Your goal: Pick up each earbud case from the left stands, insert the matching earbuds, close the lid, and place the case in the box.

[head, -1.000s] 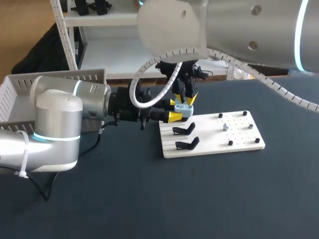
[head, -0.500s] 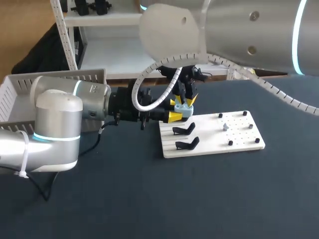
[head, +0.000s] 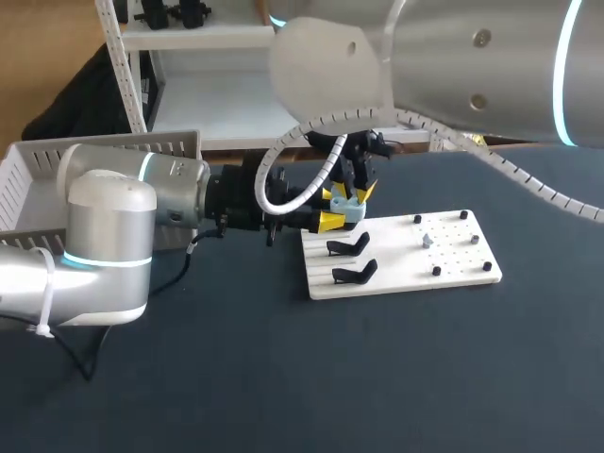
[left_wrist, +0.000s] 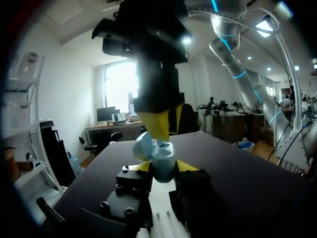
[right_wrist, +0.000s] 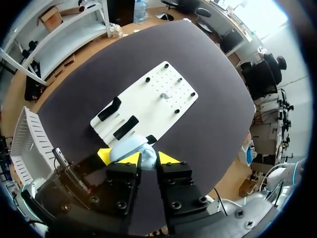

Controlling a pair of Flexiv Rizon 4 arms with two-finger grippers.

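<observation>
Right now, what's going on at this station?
The left gripper is shut on a light-blue earbud case, lid open, held above the white board. The right gripper sits directly over the opening; whether it carries an earbud is hidden. Two black stands on the board hold no case, and the case is not yet in the box.

A dark blue-grey matte counter [head: 283,377] fills the foreground, and its end is rounded in the right wrist view. Beyond the counter's far edge stands a white metal shelving rack [head: 189,38] with perforated uprights. A brown wooden floor [head: 47,57] lies around the counter. In the left wrist view, a tall bright window [left_wrist: 116,91] lies past the counter's far end, set in a white wall [left_wrist: 69,99]. Desks with monitors [left_wrist: 111,121] stand below the window, and ceiling lights [left_wrist: 262,25] glow above the counter.
</observation>
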